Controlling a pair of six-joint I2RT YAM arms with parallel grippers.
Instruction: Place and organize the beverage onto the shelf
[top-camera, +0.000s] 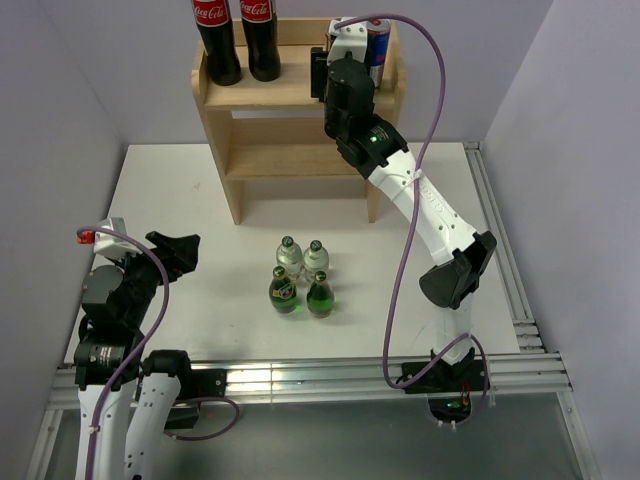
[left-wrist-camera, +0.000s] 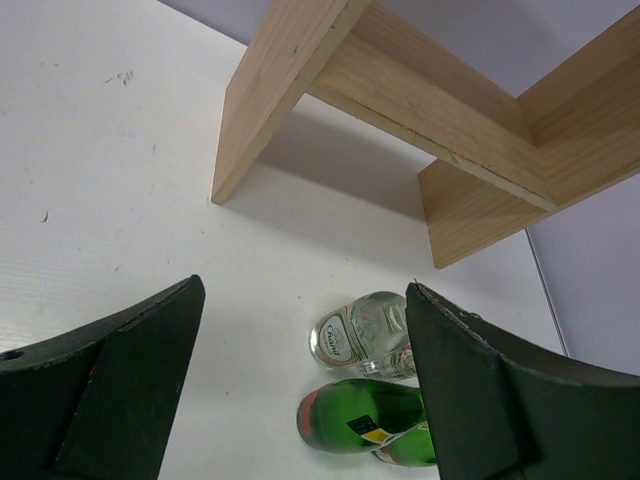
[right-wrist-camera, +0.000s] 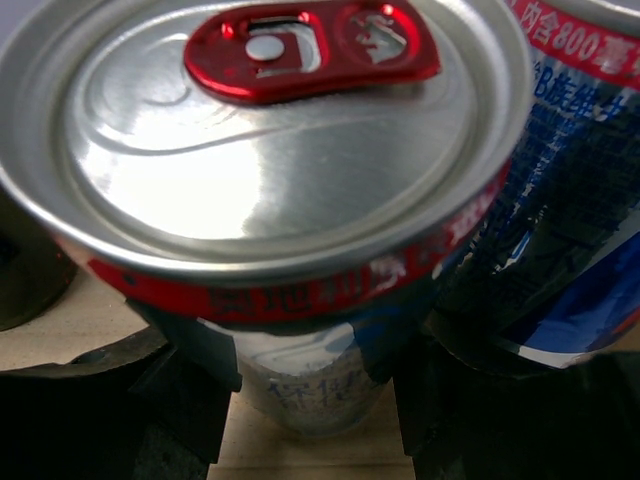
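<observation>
The wooden shelf stands at the back of the table; its lower part shows in the left wrist view. My right gripper is over the right end of the top tier, opening around a silver-blue-red can that stands on the wood, its fingers on either side. The second can stands right beside it. Two clear bottles and two green bottles stand grouped mid-table. My left gripper is open and empty, left of them.
Two tall cola bottles stand at the left of the shelf's top tier. The lower tier shows nothing on it. Grey walls close in the table on both sides. A rail runs along the right edge.
</observation>
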